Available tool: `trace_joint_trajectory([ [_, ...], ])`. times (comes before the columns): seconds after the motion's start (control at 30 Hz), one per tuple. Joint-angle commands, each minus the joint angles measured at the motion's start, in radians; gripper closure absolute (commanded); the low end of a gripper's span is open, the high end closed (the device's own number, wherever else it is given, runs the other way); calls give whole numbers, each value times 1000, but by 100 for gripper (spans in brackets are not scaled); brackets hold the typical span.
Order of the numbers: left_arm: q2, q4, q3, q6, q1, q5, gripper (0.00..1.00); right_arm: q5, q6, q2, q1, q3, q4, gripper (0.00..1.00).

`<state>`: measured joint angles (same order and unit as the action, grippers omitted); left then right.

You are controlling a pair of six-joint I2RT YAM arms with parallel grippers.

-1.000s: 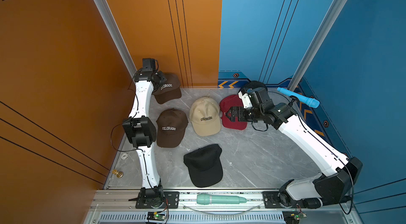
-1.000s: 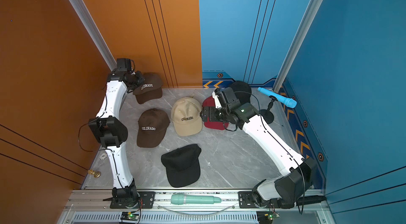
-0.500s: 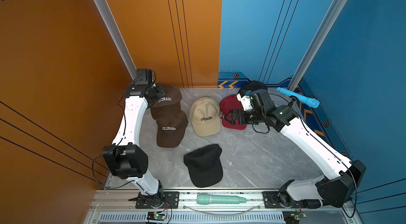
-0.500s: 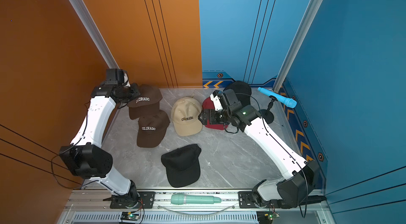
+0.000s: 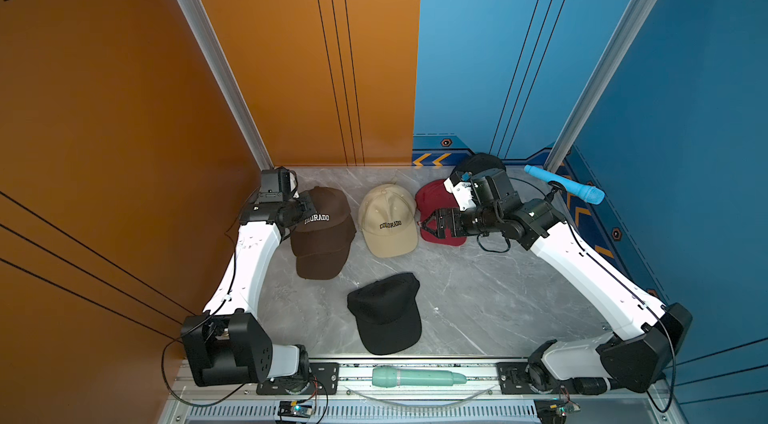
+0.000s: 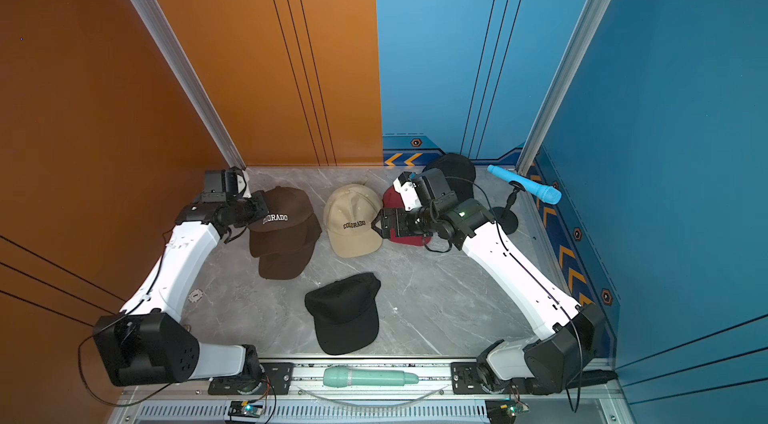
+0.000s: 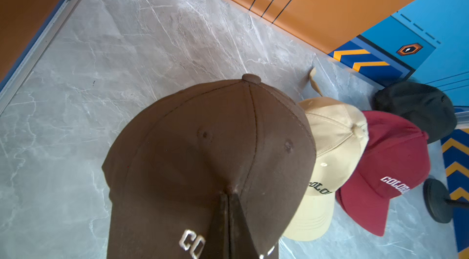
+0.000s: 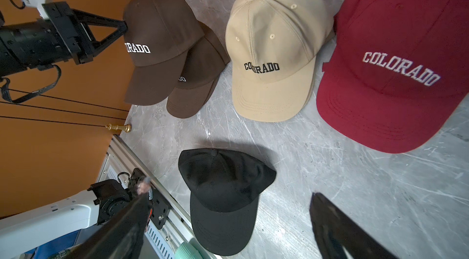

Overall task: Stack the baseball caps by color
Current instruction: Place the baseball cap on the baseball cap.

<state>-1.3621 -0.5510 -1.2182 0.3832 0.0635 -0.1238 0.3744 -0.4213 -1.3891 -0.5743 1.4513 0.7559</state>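
If I read the surface (image 5: 478, 297) as a clock face, with the rail of the two arms at 6 and the back wall at 12, the change is at about 10 o'clock. A second ago the left pincer (image 8: 124, 26) held the brown cap (image 5: 328, 210) in the far corner, apart from the second brown cap (image 5: 320, 266). Now it has carried it toward 6, so that it sits over that one. The crown of the lower cap is covered and only its brim comes out toward 6, a little turned to the side, so the two are not exactly in line. The left pincer is closed tight and pinches the front panel of the brown cap, right at the first letters of "COLORADO"; it has not let go yet. For the task this means, I think, that the brown pile is nearly made. What remains there is to release and draw back without dragging the soft fabric along. The right pincer (image 5: 426, 224) stands wide open and holds nothing; it has stayed almost at the same place, over the brim of the red cap (image 5: 430, 197) at about 1 o'clock. The beige cap (image 5: 388, 218) lies at 12, between the brown and the red. One black cap (image 5: 386, 314) lies alone at 6 and the other black cap (image 5: 478, 162) is well apart near 2, partly behind the right arm, so the black pair is still to be joined
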Motion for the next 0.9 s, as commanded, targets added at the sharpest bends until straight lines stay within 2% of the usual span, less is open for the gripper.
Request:
trace_joint_trajectory([
  [0.0, 18, 105, 61, -42, 1, -33, 100, 16, 20, 32, -1, 36, 21, 0],
  [0.23, 22, 247, 204, -69, 4, -67, 100, -5, 17, 54, -2, 37, 37, 0],
  [0.53, 33, 282, 299, -112, 5, -48, 100, -37, -3, 80, -6, 14, 36, 0],
  [0.83, -24, 199, 263, -119, 19, 39, 100, -39, -11, 58, -10, 22, 16, 0],
  [0.87, -27, 191, 260, -120, 23, 40, 92, -40, -12, 58, -10, 21, 12, 0],
])
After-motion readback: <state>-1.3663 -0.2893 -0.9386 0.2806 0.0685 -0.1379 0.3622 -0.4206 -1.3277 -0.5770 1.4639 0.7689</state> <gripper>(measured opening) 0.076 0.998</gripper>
